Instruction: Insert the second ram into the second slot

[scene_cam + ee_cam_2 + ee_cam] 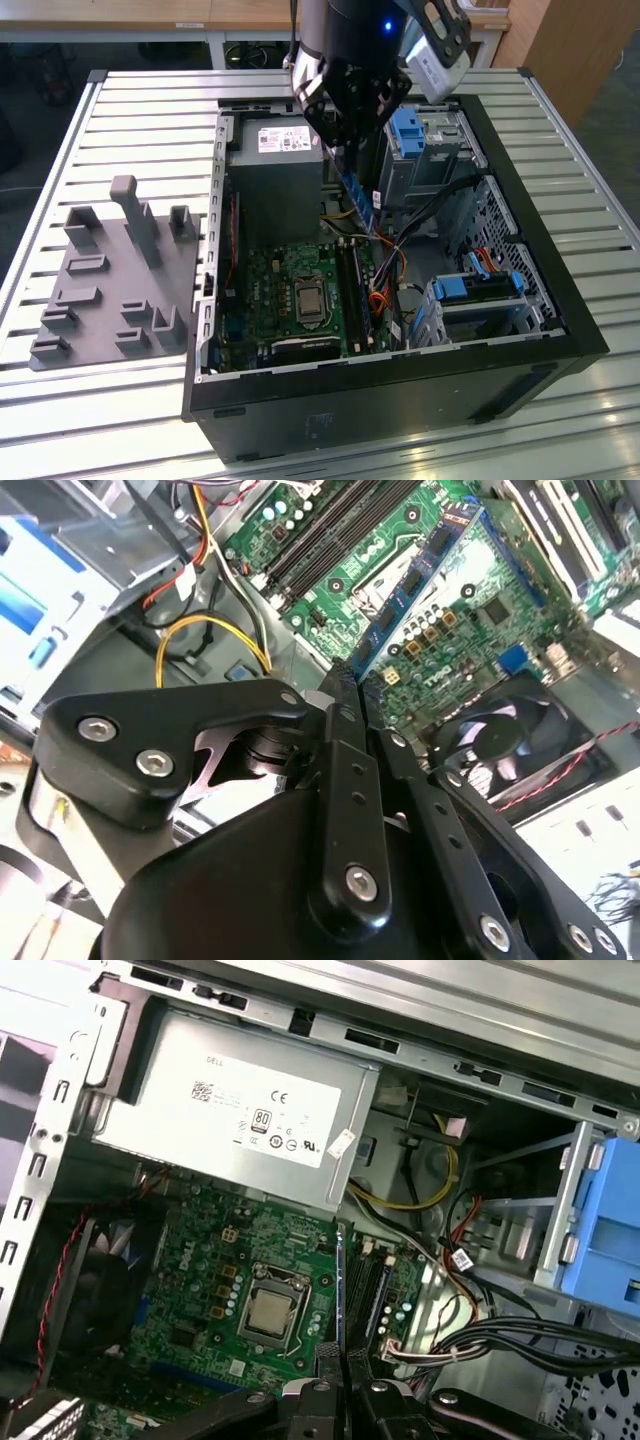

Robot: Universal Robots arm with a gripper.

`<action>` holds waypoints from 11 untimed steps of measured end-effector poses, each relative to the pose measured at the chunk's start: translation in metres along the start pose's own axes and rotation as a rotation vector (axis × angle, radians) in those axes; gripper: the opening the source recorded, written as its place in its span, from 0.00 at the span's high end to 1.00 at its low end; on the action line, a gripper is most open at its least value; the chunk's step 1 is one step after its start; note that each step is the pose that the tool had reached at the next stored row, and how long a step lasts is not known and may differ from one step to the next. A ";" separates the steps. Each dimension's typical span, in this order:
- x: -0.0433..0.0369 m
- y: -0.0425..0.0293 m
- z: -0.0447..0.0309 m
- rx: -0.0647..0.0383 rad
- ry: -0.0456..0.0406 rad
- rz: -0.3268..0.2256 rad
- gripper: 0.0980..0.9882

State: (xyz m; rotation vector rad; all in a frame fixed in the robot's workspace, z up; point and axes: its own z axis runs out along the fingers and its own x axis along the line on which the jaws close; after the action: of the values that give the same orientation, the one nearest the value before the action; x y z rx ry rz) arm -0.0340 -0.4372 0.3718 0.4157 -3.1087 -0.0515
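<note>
I am holding the second ram (362,195) in my pincer (345,150), which is clenched on one end of the stick. In the exterior view the pincer is hanging over the far part of the open computer case (400,390). The stick is pointing down from it into the case, tilted a little toward the exterior view's right.

In the second wrist view my black fingers (345,780) are pressing on the near end of the blue board (415,580). The rest of the board, with its dark chips, is reaching away from the pincer over the green motherboard (480,620). In the first wrist view I am seeing the stick by its thin edge (340,1280). There it is standing between the processor socket (268,1315) and the memory slots (378,1290), just beside the slots.

The stick is not sitting in any slot. Its free end is hanging above the motherboard, and in the exterior view the slots (358,295) are lying nearer than the pincer. I cannot tell which slot is under the stick.

The grey power supply (275,170) is lying at the exterior view's left of my pincer, and a light-blue drive bracket (410,130) at its right. The case is resting on a slatted table (130,110), with a grey fixture tray (110,270) at the exterior view's left.
</note>
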 end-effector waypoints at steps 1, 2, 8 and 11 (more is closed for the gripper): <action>0.0000 0.0000 0.0000 0.000 -0.0003 0.012 0.96; 0.0000 0.0000 0.0001 0.001 -0.0006 0.022 0.96; 0.0000 0.0000 0.0004 0.001 -0.0026 0.086 0.96; 0.0000 0.0000 0.0010 0.001 -0.0033 0.107 0.96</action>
State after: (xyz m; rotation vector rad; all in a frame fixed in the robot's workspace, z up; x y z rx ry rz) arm -0.0339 -0.4372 0.3708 0.2487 -3.1282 -0.0506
